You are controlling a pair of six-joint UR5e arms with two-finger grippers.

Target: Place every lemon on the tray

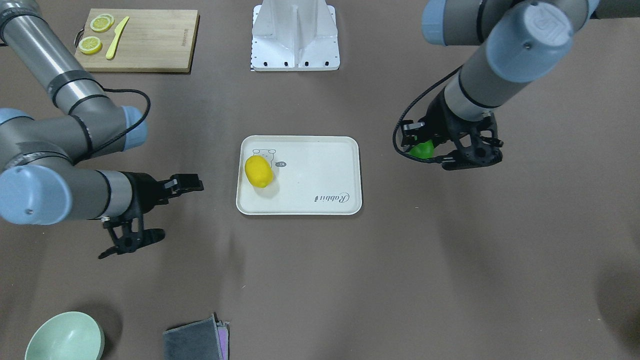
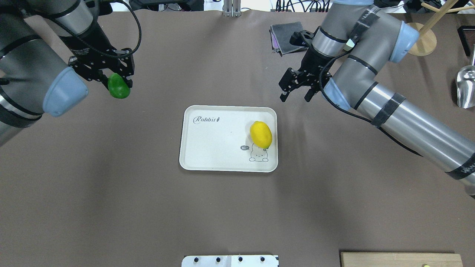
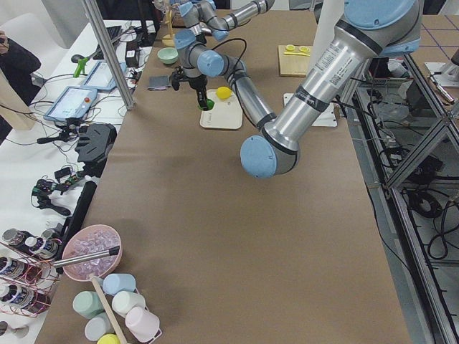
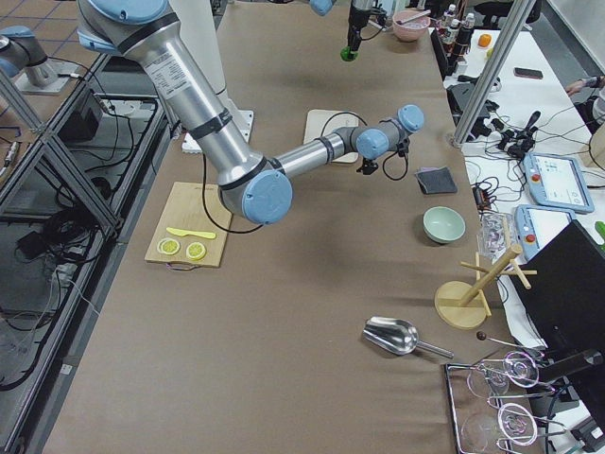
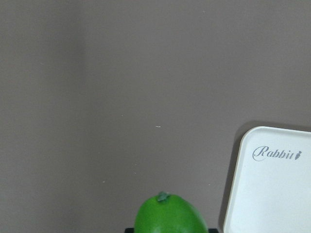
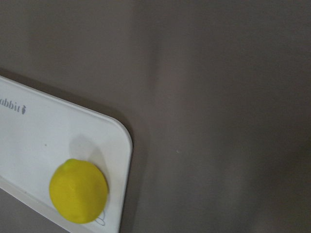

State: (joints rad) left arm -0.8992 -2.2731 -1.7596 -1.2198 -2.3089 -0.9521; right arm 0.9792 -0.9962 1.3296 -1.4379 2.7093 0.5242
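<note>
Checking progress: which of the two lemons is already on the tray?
The yellow lemon, lying on the tray; the green lemon is off it, held in the left gripper.

The near right arm (image 4: 189,90) bent at its elbow and reached across the tray (image 4: 321,125), hiding part of it. At the far end, a green lemon (image 4: 348,54) hung under the left gripper (image 4: 351,43). Nearer on the bench (image 4: 302,369) lay a cutting board (image 4: 203,213) with two slices (image 4: 170,247) and a knife (image 4: 191,233). A bowl (image 4: 443,224), cloth (image 4: 437,180) and scoop (image 4: 390,333) sat along the other side.
</note>
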